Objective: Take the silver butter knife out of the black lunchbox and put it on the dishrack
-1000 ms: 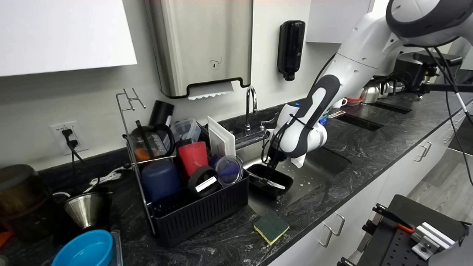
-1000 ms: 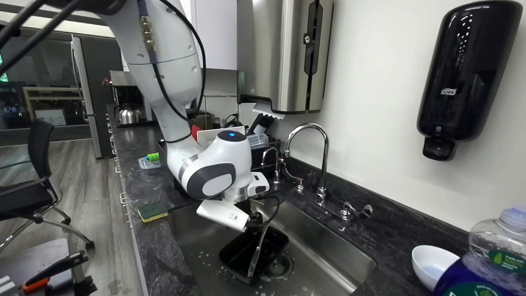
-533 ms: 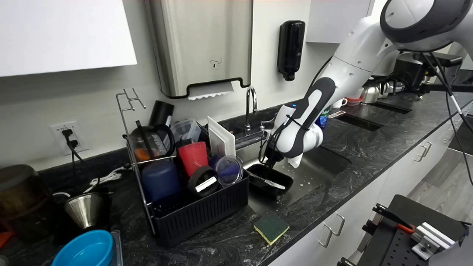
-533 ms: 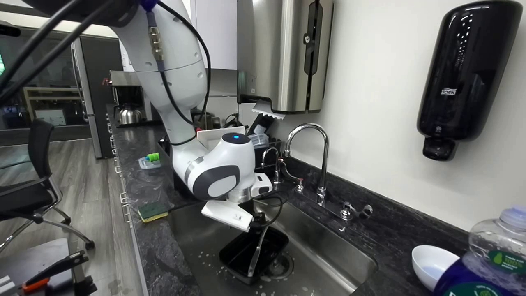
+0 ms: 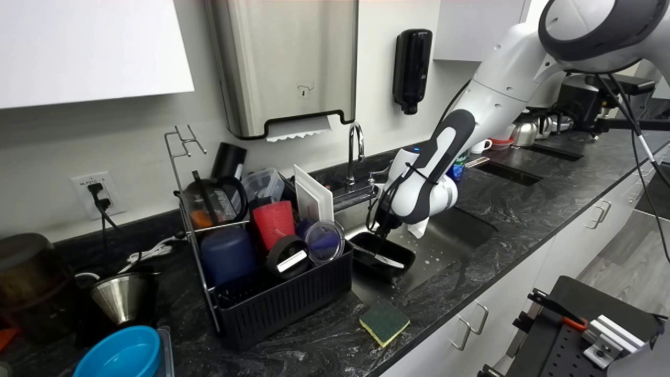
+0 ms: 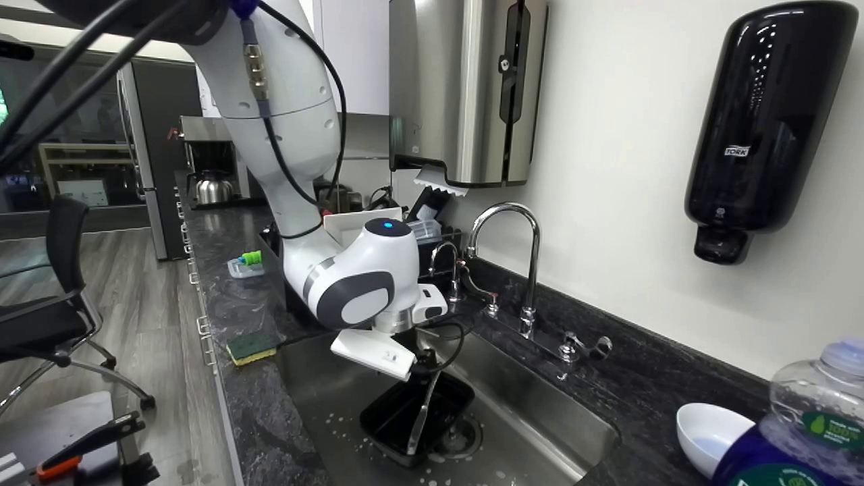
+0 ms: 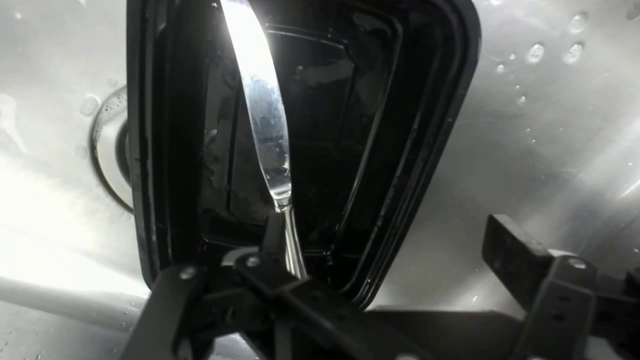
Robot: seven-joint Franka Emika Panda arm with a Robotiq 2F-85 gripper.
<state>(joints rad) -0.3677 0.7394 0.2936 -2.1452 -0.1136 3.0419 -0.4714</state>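
A silver butter knife (image 7: 267,112) lies in the black lunchbox (image 7: 425,107), which sits in the sink. Its blade shows clearly in the wrist view, while part of the handle is hidden behind my left-hand finger. My gripper (image 7: 387,240) stands wide open over the box's near end. One fingertip overlaps the handle's left side in that view; the opposite one is far right, over bare steel. Whether the finger touches the knife I cannot tell. The knife (image 6: 418,425) also shows in both exterior views, slanting across the box (image 6: 386,422). The dishrack (image 5: 288,303) stands left of the sink.
The dishrack holds a red cup (image 5: 274,224), a blue container (image 5: 227,252) and white boards (image 5: 313,196). A sponge (image 5: 384,322) lies on the counter's front part. Faucets (image 6: 533,270) rise behind the sink (image 6: 560,425). A white bowl (image 6: 709,432) and a soap bottle (image 6: 803,432) stand beside it.
Over the first half second my arm shifted slightly, down and left in one exterior picture; since then it has held still. The knife and lunchbox have not moved, and the gripper has stayed open.
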